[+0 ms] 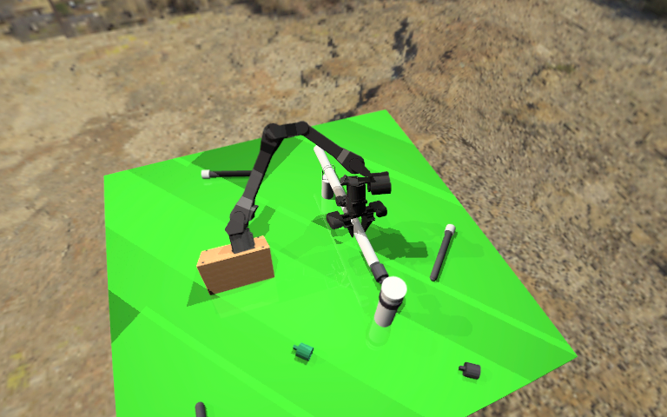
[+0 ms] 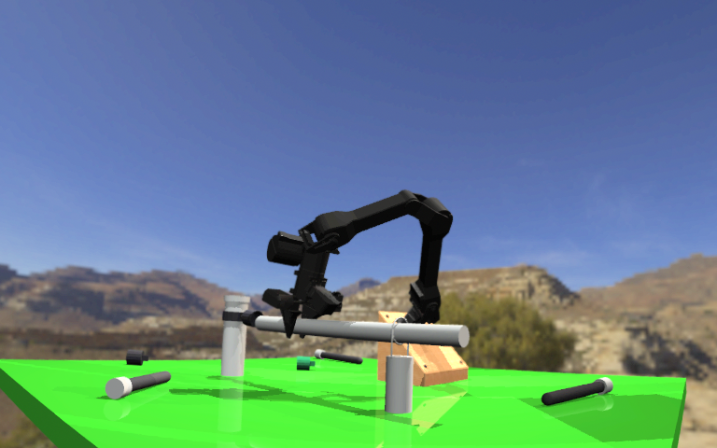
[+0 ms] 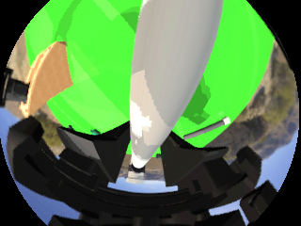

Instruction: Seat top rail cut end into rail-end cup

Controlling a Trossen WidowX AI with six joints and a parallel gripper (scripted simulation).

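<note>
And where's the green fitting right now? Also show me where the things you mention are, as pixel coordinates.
In the top view, the green fitting (image 1: 304, 351) (image 2: 303, 362) lies on the green surface, below and left of the big post (image 1: 385, 314) (image 2: 232, 348), with the dark fitting (image 1: 472, 370) (image 2: 134, 357) farther right.

White rail (image 1: 366, 248) (image 2: 359, 329) (image 3: 171, 52), nearly level, gripped between the fingers (image 1: 367, 225) (image 2: 288, 321).
Beyond them, its end meets the dark cup (image 1: 379, 271) (image 2: 250, 317) (image 3: 136, 169), seating depth unclear; the black band (image 1: 387, 304) (image 2: 231, 315) sits high on the white post (image 1: 385, 314) (image 2: 232, 351) (image 3: 135, 178). Behind them, the wire loop (image 1: 323, 173) (image 2: 391, 345) encircles the rail.
</note>
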